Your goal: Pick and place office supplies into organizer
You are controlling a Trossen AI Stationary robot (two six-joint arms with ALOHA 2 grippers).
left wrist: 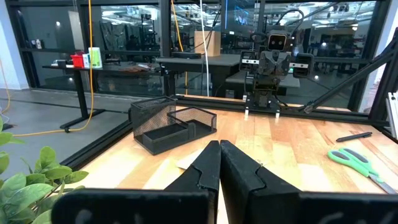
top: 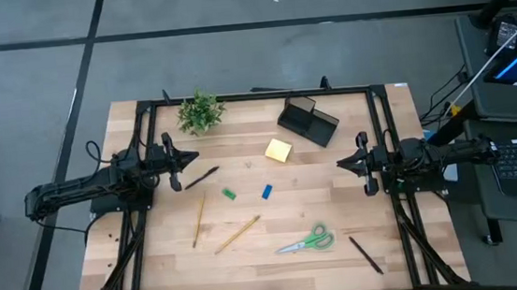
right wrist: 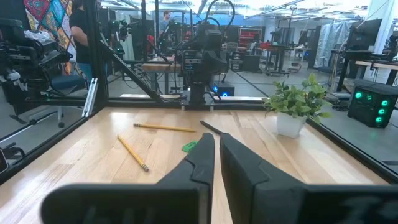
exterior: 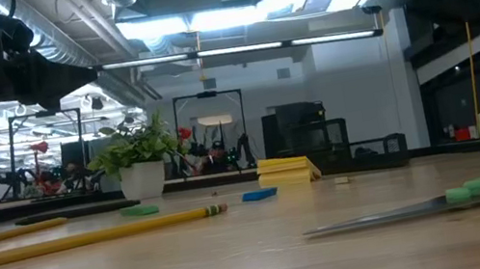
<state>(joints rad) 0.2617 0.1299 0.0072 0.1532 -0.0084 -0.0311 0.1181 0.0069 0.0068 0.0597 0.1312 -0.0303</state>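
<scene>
Wooden table (top: 337, 185) bears scattered supplies; organizer (top: 307, 121) sits far, right of centre. Left gripper (top: 182, 163) and right gripper (top: 346, 162) hover at opposite edges, jaws together, empty. Flat pencils (top: 238, 233) and scissors (top: 307, 242) may slip from a pinch.

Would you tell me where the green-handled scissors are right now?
In the high view, the scissors lie near the table's front edge, right of centre, between a wooden pencil and a black pen.
</scene>
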